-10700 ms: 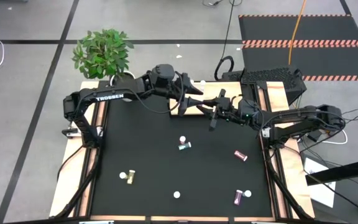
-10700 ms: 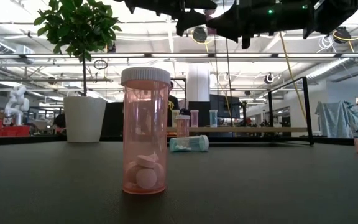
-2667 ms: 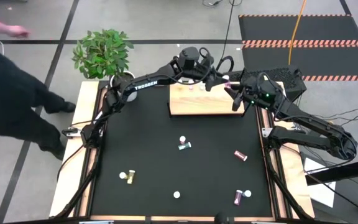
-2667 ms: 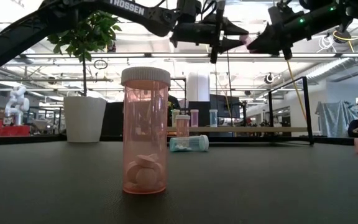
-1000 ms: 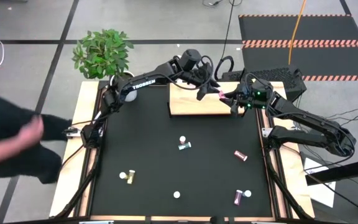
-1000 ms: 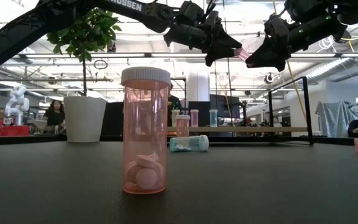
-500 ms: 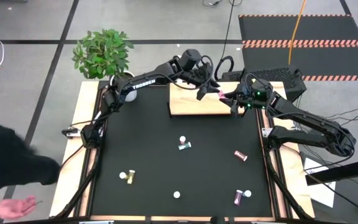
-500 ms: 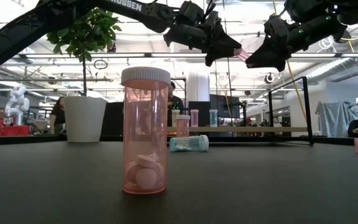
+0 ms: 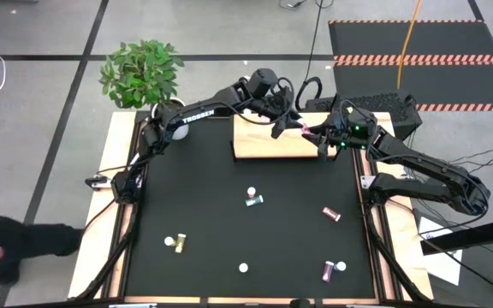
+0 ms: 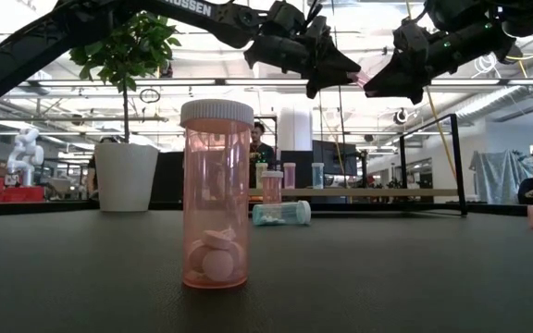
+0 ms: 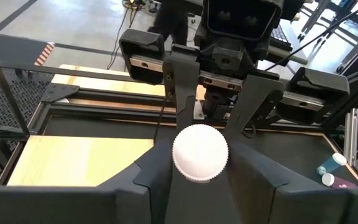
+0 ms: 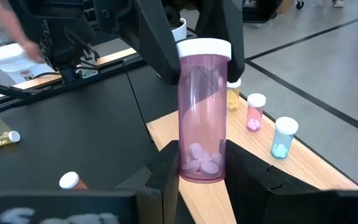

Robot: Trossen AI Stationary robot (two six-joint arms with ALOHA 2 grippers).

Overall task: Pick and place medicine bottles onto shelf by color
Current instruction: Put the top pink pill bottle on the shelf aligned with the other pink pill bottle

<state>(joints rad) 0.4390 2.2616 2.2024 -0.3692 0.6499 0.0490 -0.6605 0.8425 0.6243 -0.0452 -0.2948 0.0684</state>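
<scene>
The purple bottle [image 12: 202,112] hangs above the shelf [image 9: 268,143], upper centre of the high view, right gripper [image 12: 197,163] fingers clamped on its base, left gripper [image 11: 199,163] fingers on its cap, probably a handover.

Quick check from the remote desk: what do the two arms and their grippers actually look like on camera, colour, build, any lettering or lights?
Both arms are matte black, jointed and slim. The left arm carries white TROSSEN lettering along its link. The right arm shows small green lights near its wrist and dark cables trailing off its base. Each ends in a black two-finger gripper: left gripper, right gripper, with flat angular fingers.
</scene>
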